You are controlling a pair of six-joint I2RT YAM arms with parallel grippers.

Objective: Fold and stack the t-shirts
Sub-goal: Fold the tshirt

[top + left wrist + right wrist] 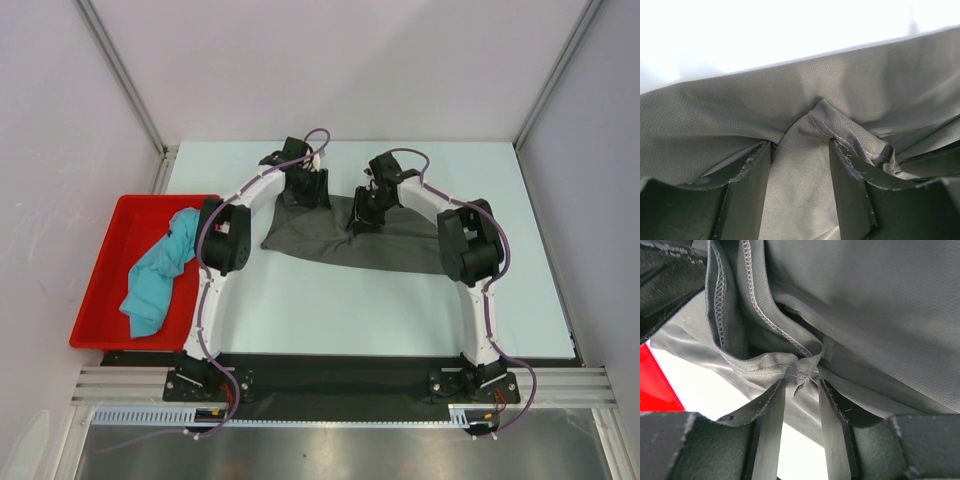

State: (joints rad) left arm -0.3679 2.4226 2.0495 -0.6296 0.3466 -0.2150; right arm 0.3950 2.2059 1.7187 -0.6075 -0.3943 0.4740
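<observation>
1. Lying across the middle of the pale worktop [350,310] in the overhead view is the grey shirt [330,238], spread as a wide dark band with its far edge bunched up.
2. The teal shirt [160,275] sits crumpled in a red tray [100,290] at the left of the frame, apart from the grey shirt. One end lies inside the tray's right rim, beside the left arm.
3. Both arms reach forward from the bottom of the frame and bend inward. The left gripper [308,190] is at the shirt's upper left corner. The right gripper [362,215] is just right of it, over the shirt's upper middle.
4. In the left wrist view, grey cloth fills the lower frame and lies beneath both dark fingers [747,195]. The fingers stand apart, with a broad fold running down the gap and a stitched hem bunched against the right-hand one. Creases fan out from the fingertips, but I cannot tell whether the cloth is clamped.
5. In the right wrist view, the fingers [832,420] stand part open around a tight knot of stitched hem at their tips. This gripper is opening around the grey shirt. The cloth hangs above bright worktop, with a red sliver of tray at the left edge.
</observation>
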